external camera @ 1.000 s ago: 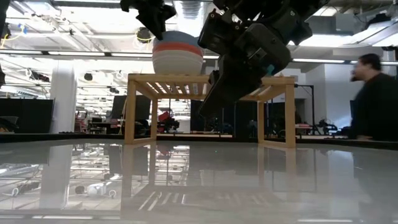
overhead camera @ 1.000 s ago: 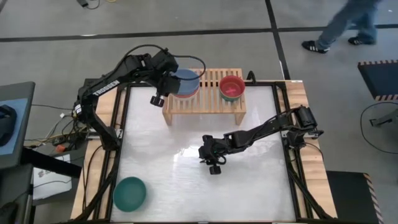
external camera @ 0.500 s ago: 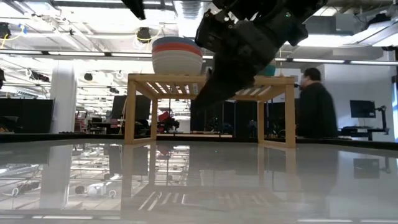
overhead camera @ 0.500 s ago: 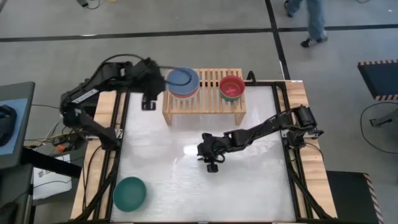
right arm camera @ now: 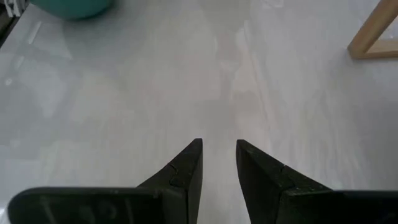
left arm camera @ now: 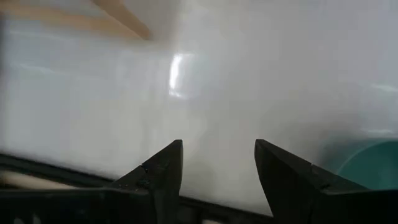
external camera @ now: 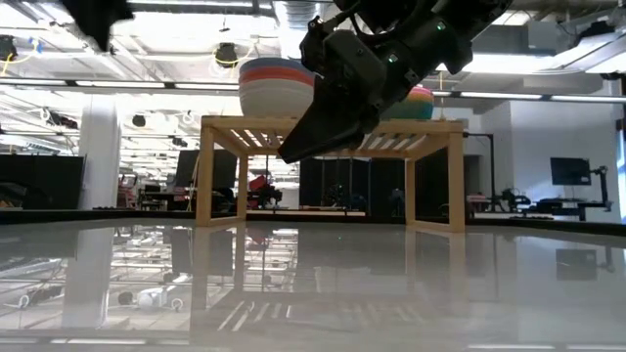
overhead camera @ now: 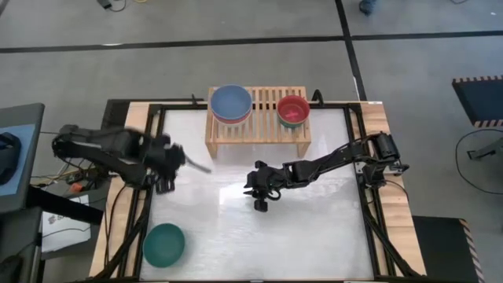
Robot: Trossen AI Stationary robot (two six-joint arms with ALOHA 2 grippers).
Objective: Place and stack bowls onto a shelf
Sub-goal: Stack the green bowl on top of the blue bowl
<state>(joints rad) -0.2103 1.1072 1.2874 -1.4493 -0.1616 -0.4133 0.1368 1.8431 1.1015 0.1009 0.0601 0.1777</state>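
One teal bowl left at seven o'clock on the surface; left claw, released and empty, nearest for pickup.

A slate blue bowl is topping a red and cream stack on the light-wood slatted shelf; a pink bowl is sitting in a green one; a teal bowl is lying near the black left gripper; the bench is showing glossy white.

An overhead camera looks straight down on the whole tabletop; a low one sights level across it toward the shelf. Both wrist cameras face the tabletop closely, sharing the teal bowl.
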